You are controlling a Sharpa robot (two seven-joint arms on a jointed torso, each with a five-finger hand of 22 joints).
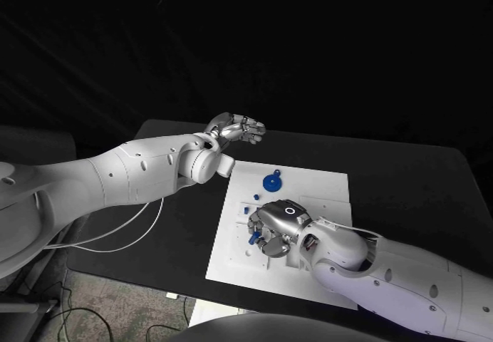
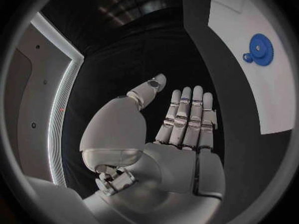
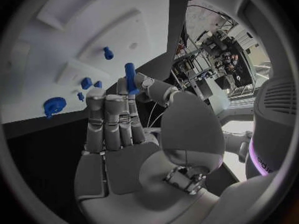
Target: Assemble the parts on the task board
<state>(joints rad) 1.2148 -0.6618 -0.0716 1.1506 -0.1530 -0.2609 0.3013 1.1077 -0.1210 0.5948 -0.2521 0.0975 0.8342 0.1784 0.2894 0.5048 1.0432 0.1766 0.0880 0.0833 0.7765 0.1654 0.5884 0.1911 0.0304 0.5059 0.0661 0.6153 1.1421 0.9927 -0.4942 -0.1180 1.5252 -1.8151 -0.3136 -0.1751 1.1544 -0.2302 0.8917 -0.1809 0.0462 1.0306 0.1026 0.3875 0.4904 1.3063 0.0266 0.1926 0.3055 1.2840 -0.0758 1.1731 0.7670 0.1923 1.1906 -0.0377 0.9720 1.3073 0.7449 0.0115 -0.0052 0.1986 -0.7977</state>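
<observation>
Black table (image 1: 411, 185) with the white task board (image 1: 318, 185) sitting dead center. Right hand (image 1: 276, 226) is over the board's middle, pinching a blue peg (image 3: 131, 78) between thumb and fingers. Blue gear (image 1: 271, 182) sits on the board around 12 o'clock from that hand, smaller blue parts (image 3: 86, 82) near it. Left hand (image 1: 234, 130) hangs off the board at about 11 o'clock, fingers straight and pressed together, holding nothing.
</observation>
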